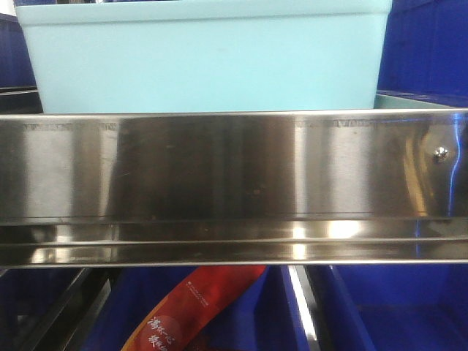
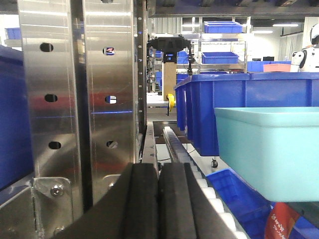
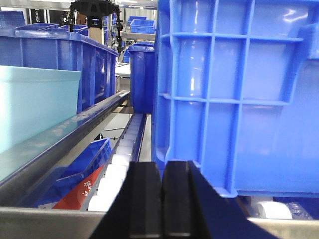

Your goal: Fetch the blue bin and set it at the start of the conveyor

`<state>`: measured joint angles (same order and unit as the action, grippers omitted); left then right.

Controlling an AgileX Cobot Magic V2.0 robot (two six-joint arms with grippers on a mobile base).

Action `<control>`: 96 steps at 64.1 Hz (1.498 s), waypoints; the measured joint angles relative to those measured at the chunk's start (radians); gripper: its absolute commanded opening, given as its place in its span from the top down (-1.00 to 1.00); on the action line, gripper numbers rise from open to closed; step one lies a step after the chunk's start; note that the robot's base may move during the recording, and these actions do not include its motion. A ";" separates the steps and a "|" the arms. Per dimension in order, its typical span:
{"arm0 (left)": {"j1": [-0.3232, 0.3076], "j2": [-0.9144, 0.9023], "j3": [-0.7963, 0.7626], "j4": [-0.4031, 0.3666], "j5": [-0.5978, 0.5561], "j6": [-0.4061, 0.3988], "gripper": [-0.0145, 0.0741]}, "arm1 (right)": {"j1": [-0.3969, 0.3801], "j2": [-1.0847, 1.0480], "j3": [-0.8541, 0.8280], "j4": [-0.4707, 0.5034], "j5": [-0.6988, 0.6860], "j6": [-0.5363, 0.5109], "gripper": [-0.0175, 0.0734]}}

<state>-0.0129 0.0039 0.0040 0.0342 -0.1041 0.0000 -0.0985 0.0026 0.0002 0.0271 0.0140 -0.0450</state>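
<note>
Turquoise, smooth and faintly glossy, the light cyan rectangular plastic tub (image 1: pixel 205 62) fills the top of the front view. Its walls are plain, unribbed and taper slightly toward the base under a thin rim, and it has no lid. It sits on the shelf directly behind the broad stainless-steel shelf rail (image 1: pixel 234 175), a brushed, mirror-bright band with streaked reflections, faint stamped lettering and one small silver bolt (image 1: pixel 440 153) near its right end. Below the rail, a red printed packet (image 1: pixel 194 307) lies in a dark blue container; it may be a soft pouch, though the blur leaves that unsure. From the left wrist camera the tub appears at the right, its flat end wall matte and even, with dark royal-blue ribbed plastic crates (image 2: pixel 234 99) just behind it and a perforated steel upright (image 2: pixel 75 99) at the left. A track of small white rollers (image 2: pixel 187 159) runs away between them. The left gripper (image 2: pixel 158 174) hangs low in that view, its black rubbery pads (image 2: pixel 142 199) pressed flat together with nothing between them. The right gripper (image 3: pixel 162 172) looks the same: its black pads (image 3: pixel 147 199) meet along a thin seam and are empty. It sits just before a large dark blue crate with a moulded grid of ribs (image 3: pixel 239 99), while the pale tub lies off to the left behind a grey rail.
</note>
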 measured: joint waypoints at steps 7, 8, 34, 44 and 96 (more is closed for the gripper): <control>0.000 0.000 0.000 0.000 0.000 0.000 0.92 | 0.000 0.000 0.000 0.000 0.000 0.000 0.97; 0.000 0.000 0.000 0.000 0.000 0.000 0.92 | 0.000 0.000 0.000 0.000 0.000 0.000 0.97; 0.000 0.000 0.000 0.000 0.000 0.000 0.92 | 0.000 0.000 0.000 0.000 0.000 0.000 0.97; 0.000 0.000 0.000 0.000 -0.002 0.000 0.92 | 0.000 0.000 0.000 0.000 0.000 0.000 0.97; 0.000 0.263 -0.578 -0.002 0.577 0.000 0.92 | 0.000 0.195 -0.611 0.002 0.507 0.000 0.97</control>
<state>-0.0129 0.2669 -0.5744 0.0317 0.4732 0.0000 -0.0985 0.1980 -0.6112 0.0287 0.5209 -0.0450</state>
